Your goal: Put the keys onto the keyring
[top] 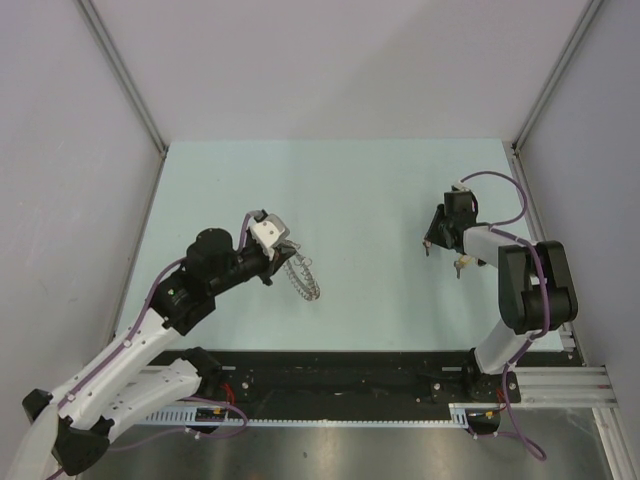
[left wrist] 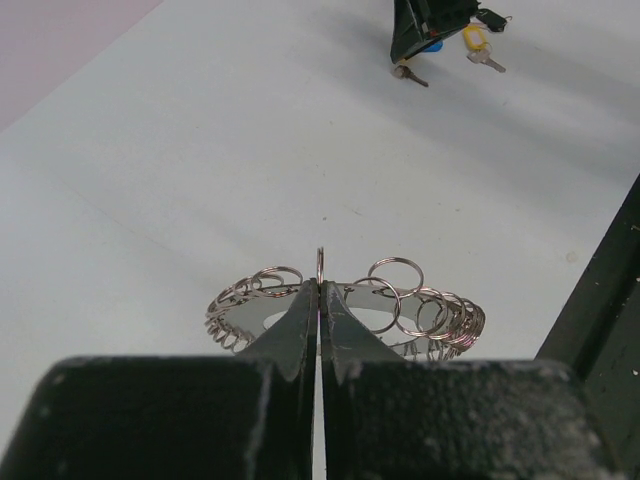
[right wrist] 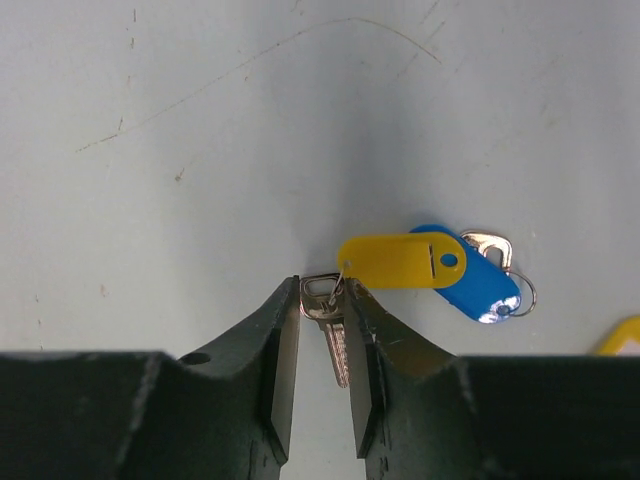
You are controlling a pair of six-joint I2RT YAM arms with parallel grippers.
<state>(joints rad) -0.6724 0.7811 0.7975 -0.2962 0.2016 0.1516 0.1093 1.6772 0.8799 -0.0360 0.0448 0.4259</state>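
Observation:
The keyring (left wrist: 420, 305) is a large silvery coil of small loops; it shows in the top view (top: 303, 276) hanging from my left gripper. My left gripper (left wrist: 320, 287) is shut on one thin upright loop of it; in the top view the gripper (top: 278, 252) is at the ring's left end. My right gripper (right wrist: 324, 300) is closing on the head of a silver key (right wrist: 335, 335) tied to a yellow tag (right wrist: 400, 261). A blue tag (right wrist: 483, 288) with another key head (right wrist: 490, 245) lies under the yellow one. In the top view the right gripper (top: 436, 238) is down at the table.
Another yellow tag (right wrist: 625, 338) peeks in at the right edge of the right wrist view. A loose key (top: 461, 265) lies beside the right arm's wrist. The black rail (top: 350, 375) runs along the table's near edge. Grey walls stand at both sides.

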